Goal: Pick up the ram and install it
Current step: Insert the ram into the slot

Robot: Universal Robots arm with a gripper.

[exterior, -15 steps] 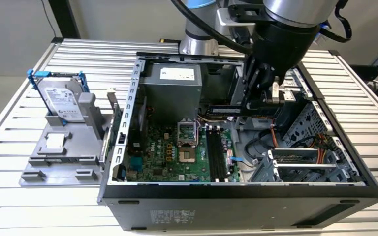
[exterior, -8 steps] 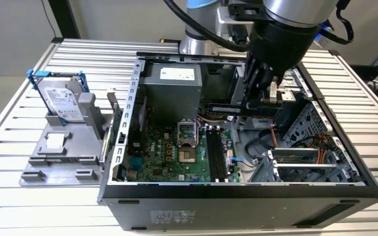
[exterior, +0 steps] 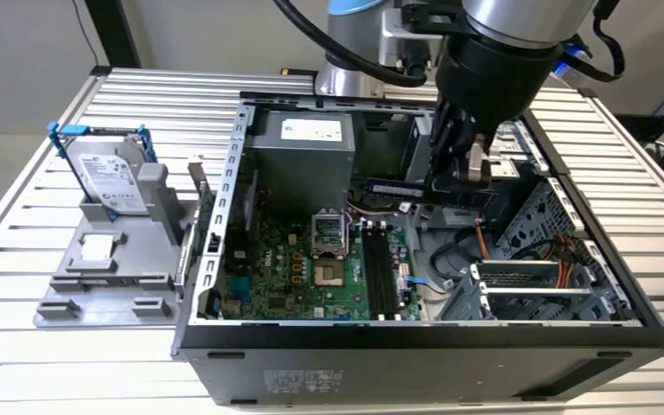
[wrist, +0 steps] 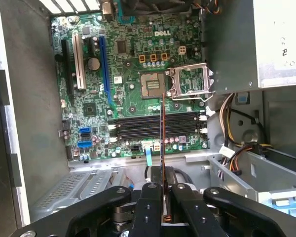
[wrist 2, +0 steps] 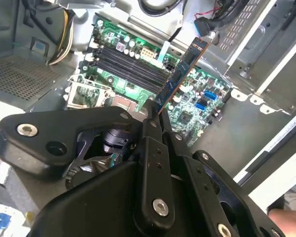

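Black jaws are clamped shut on the ram, their fingers pinching the middle of the stick so that both ends jut out free. The ram hangs in the air above the motherboard, touching nothing but the jaws. In the exterior view it lies roughly level, its long side turned crosswise to the motherboard's black slots. In the first wrist view the ram shows edge-on as a thin line crossing the slots at a right angle, with its far tip over the CPU socket. In the second wrist view the dark board slants away from the fingers over the green motherboard. All the slots look unfilled.

The motherboard lies flat on the floor of an open case. A grey power supply stands at its far edge in the exterior view. Outside the case, well apart from the motherboard toward the exterior view's left, a silver hard drive in a blue frame stands upright on a grey stand. Case and stand rest on a slatted metal counter.
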